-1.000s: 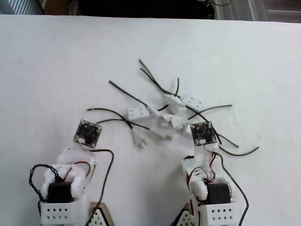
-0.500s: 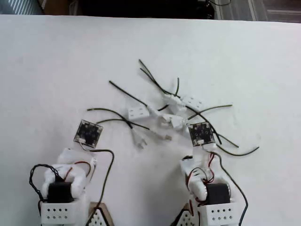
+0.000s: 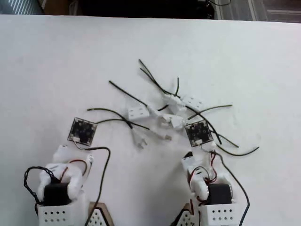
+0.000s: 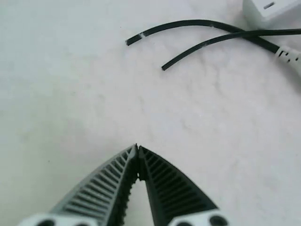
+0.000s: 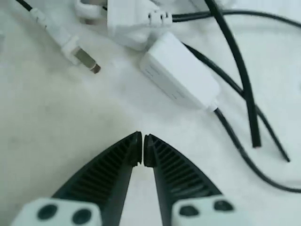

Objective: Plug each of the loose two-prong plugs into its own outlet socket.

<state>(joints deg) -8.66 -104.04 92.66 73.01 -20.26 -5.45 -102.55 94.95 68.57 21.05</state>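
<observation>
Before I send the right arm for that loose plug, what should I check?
1. Right gripper empty: ok, nothing between its fingers.
2. Right fingers open: not ok, shut.
3. Plug within reach: likely ok, lying ahead on the table, prongs bare.
4. Free socket found: cannot tell; the white block beside the plug shows no clear slots.
5. Cables clear: not ok, a black cable crosses beside the block.
6. Left gripper clear: ok, shut, empty, over bare table.

Two arms point(image 3: 60, 181) point(image 3: 208, 183), at least three white socket blocks point(image 3: 138, 112) point(image 3: 193, 102) point(image 3: 177, 122), two loose plugs point(image 3: 140, 140) point(image 3: 164, 136), several cords point(image 3: 127, 95).
</observation>
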